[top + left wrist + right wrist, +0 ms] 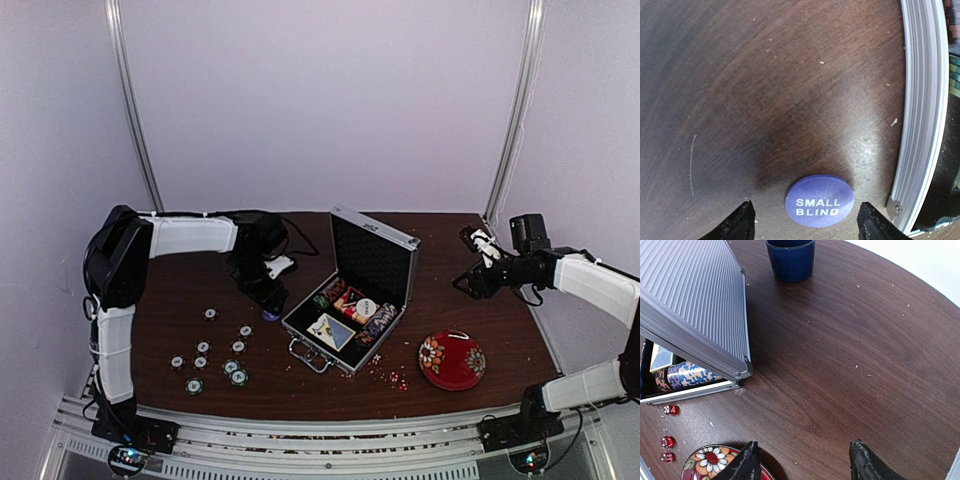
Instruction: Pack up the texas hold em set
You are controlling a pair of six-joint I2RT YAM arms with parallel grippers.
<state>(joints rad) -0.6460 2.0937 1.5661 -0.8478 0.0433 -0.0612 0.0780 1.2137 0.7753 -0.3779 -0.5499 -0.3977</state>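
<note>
The silver briefcase (347,322) stands open at mid-table, its lid (375,255) upright. Inside lie rows of striped chips (380,320) and the card deck box (331,330). Several loose poker chips (203,347) are scattered on the table left of it. A purple "SMALL BLIND" disc (820,201) lies flat beside the case's left wall (922,115). My left gripper (807,212) is open low over the disc (271,315), one finger on each side and neither touching it. My right gripper (805,455) hangs open and empty over bare wood right of the case (695,305).
A red floral bowl (452,360) sits at the front right, its rim (710,462) in front of my right gripper. Small red dice (670,410) lie between bowl and case. A dark blue mug (790,257) stands behind the lid.
</note>
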